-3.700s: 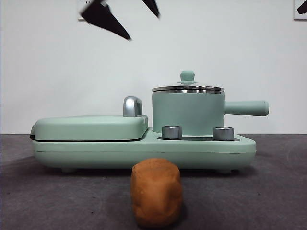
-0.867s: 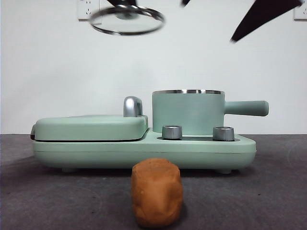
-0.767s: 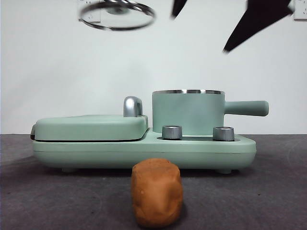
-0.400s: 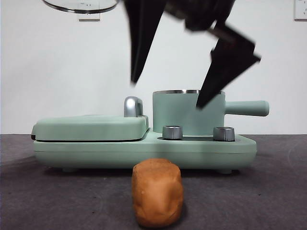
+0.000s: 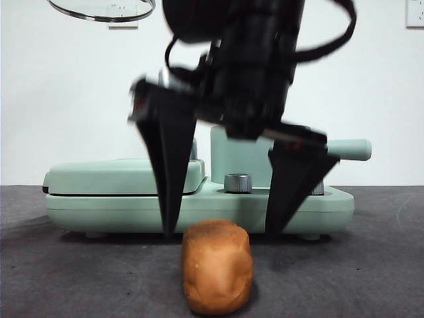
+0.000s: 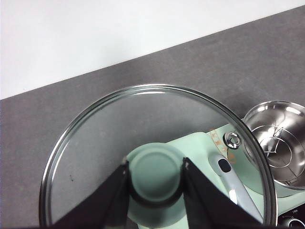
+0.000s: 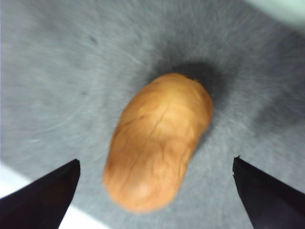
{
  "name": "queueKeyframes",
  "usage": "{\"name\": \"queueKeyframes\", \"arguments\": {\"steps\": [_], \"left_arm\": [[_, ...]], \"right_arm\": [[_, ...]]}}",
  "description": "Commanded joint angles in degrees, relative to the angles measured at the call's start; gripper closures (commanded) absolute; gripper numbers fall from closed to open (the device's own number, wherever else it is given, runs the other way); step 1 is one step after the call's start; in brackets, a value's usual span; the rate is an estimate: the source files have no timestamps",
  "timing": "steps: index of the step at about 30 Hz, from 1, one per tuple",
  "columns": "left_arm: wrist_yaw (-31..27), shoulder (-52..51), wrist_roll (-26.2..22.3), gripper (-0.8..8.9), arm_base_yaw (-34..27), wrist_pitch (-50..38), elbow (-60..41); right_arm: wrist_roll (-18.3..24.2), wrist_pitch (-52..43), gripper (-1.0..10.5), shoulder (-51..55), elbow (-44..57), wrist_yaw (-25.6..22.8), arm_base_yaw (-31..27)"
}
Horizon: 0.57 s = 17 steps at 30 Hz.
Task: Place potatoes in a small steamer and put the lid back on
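Right gripper [image 5: 222, 233]: jaws wide apart, straddling potato [image 5: 217, 266] on bench [image 5: 371, 265]. Potato likely firm, smooth, roll-prone; grip across narrow middle. Left gripper [image 6: 155, 179]: jaws clamped on lid [image 6: 95, 143] knob.

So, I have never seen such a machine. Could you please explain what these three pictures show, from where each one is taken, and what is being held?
This is a robot with two arms at a table, each ending in a gripper of two black jaws. One camera looks level across the dark grey table. The other two sit on the wrists, looking down past each gripper's jaws.

On the table lies the smooth orange-brown potato. Behind it stands a mint-green cooker base carrying the small mint-green steamer pot with a steel rim, which is uncovered.

The left gripper holds the round clear glass lid by its green knob, high in the air. The right gripper, jaws wide open, is above the potato without touching it.
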<state>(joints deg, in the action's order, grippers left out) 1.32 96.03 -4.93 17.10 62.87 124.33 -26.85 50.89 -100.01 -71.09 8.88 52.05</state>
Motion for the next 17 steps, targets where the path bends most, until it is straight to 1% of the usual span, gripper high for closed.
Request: {"name": "queueKeyframes", "arguments": {"steps": [1,2,3,4,6,8,9,13,17], "left_arm": [[-0.04,0.22,0.07,8.04,0.2,-1.51,2.08],[-0.04,0.22,0.07,8.04,0.2,-1.53,2.03],[-0.04,0.22,0.07,8.05,0.2,-1.51,2.03],[-0.04,0.22,0.04,8.04,0.2,-1.49,2.03],[-0.04,0.22,0.04,8.04,0.2,-1.44,2.03],[-0.04,0.22,0.04,8.05,0.2,-1.38,2.03],[-0.04,0.22,0.04,8.05,0.2,-1.36,2.03],[-0.04,0.22,0.02,8.04,0.2,-1.27,2.03],[-0.04,0.24,0.02,8.04,0.15,-1.14,2.03]], "right_arm": [[0.55,-0.59,4.4,-2.97,-1.03,0.46,0.74],[0.72,-0.81,4.4,-3.76,-1.03,0.48,0.74],[0.87,-1.14,4.7,-4.39,-1.03,0.44,0.74],[0.96,-1.27,5.2,-4.72,-1.03,0.46,0.74],[1.05,-1.6,6.6,-5.29,-1.03,0.26,0.74],[1.55,-1.75,7.6,-5.31,-1.03,0.02,0.74],[1.64,-1.88,7.8,-5.29,-1.03,0.04,0.74],[1.79,-1.44,7.9,-3.98,-1.44,0.13,0.33],[4.09,4.04,7.9,-1.84,-5.22,0.24,-1.55]]}}
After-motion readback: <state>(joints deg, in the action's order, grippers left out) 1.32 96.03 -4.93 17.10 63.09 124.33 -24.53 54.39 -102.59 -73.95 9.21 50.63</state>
